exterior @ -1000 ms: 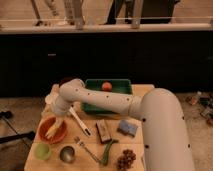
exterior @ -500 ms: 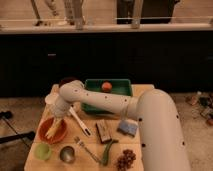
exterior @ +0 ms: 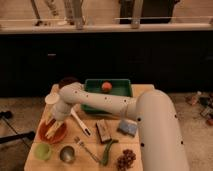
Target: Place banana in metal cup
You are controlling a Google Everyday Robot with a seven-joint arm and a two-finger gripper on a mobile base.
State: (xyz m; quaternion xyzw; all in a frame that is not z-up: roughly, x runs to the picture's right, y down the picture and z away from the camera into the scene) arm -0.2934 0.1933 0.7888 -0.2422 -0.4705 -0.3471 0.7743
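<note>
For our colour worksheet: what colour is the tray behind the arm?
Green tray, camera view; the hand is at the orange bowl.

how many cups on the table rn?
3: metal cup at the front edge, green cup beside it at the corner, white cup farther back by the arm. The arm may hide more. The gripper is over the orange bowl.

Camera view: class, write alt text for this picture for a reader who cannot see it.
The robot's white arm reaches left across a wooden table, its gripper low over an orange bowl that holds the banana. The metal cup stands near the table's front edge, right of a light green cup; a green tray sits behind.
</note>
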